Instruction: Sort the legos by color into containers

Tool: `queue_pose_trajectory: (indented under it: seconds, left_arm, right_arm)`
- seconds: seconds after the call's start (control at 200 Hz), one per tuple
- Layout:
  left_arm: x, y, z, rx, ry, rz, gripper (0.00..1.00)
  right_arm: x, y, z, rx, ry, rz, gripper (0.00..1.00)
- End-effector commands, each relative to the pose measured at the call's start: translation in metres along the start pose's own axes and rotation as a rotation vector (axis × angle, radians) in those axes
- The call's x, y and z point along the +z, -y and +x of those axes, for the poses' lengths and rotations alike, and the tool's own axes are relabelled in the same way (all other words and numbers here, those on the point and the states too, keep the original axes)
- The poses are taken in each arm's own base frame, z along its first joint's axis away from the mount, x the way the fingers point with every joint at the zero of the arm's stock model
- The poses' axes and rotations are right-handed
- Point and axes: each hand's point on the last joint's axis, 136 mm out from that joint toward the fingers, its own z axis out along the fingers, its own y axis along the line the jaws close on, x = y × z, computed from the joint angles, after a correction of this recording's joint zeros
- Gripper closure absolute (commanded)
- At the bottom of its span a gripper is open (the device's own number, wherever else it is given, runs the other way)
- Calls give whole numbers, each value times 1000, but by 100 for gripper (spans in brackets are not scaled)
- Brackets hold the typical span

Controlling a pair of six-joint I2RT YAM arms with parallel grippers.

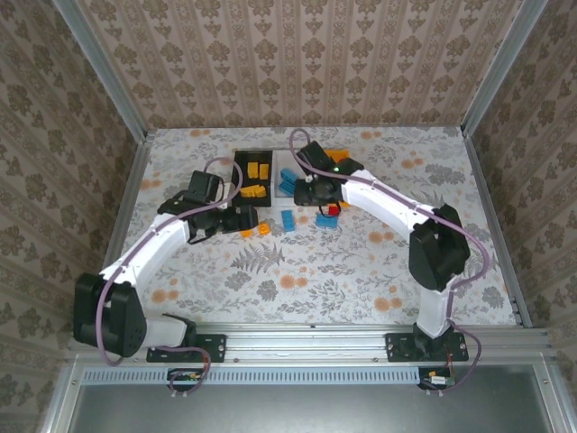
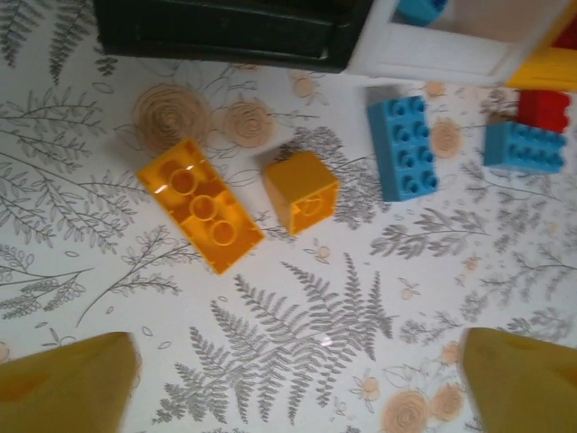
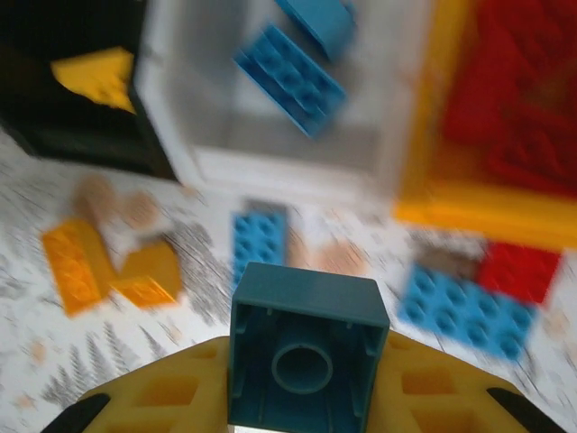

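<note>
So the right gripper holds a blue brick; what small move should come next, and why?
Probably move the right gripper forward over the white bin and open it there. It is shut on a blue brick, and the white bin just ahead already holds blue bricks, while the black bin holds orange-yellow pieces and the orange bin red bricks.
</note>
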Motion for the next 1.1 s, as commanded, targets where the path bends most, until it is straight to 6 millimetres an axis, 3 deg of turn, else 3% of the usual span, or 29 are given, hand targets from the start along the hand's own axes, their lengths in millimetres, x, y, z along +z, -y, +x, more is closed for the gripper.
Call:
queue_pose_trajectory:
  seconds: [0.0,0.265,0.36,0.47,0.64,0.84,1.095]
  left_arm:
    - [15,-16,-4,-49,-19,-67,0]
    - [53,-29,-7,-96,-68,-101,0]
    - [63,-34,-6,-111,-78,-108,0]
    - [72,-38,-8,-123,-84,-115,0]
    - [79,-44,-12,-136,-85,-121,6]
    - [87,-51,-12,-147,-93,-137,14]
    - [94,-55,-7,-124,-119,-150,36]
  right_arm:
    - [29,-3,-8,-46,-44,1,69]
    - [71,3,-48,-71,-32,30,68]
    - [81,6,-54,-73,-46,33,59]
    - [72,3,-61,-76,-34,19,44]
    - [32,-5,-65,-46,28,-44,39]
    - [-9,-5,-34,-1,42,-117,38]
    - [-36,30,31,30,5,-88,37]
